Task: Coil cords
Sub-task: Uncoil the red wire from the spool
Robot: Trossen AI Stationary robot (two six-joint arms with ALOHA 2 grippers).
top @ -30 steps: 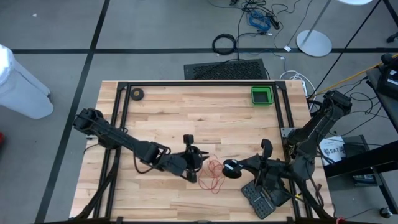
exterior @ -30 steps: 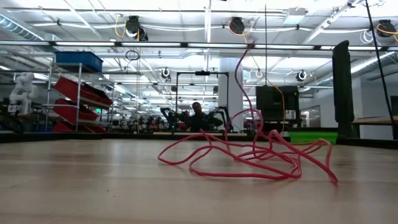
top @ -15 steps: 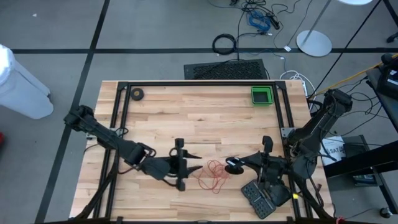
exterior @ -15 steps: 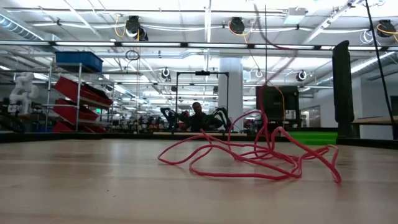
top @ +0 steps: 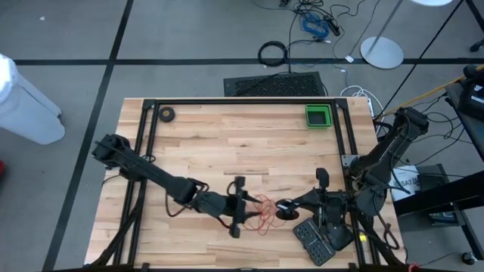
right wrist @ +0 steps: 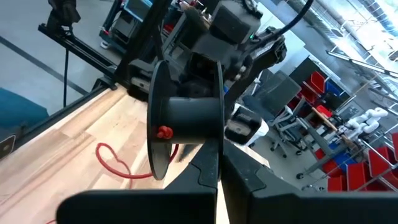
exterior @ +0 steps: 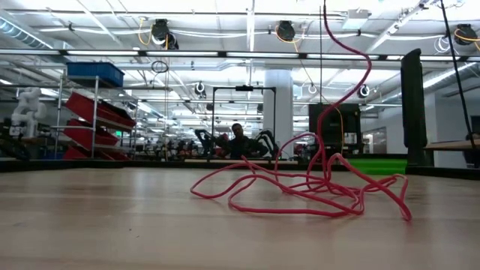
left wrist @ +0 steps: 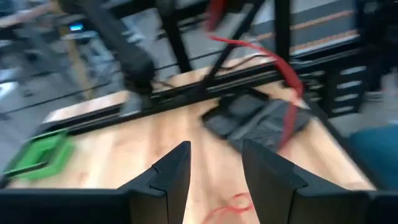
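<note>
Fingers of my right gripper (right wrist: 214, 168) pinch the reel (top: 285, 208) steady; left gripper (top: 246, 205), spread, lines up on the red cord (exterior: 300, 187).

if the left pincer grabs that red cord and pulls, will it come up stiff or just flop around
Probably floppy: the red cord lies in loose, tangled loops on the table, so a pull would likely drag several loops along. It looks thin and light. One strand already rises in a wavy line toward the reel that the right pincer holds.

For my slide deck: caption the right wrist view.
Right gripper shut on the black reel, red cord trailing onto the wooden table.
</note>
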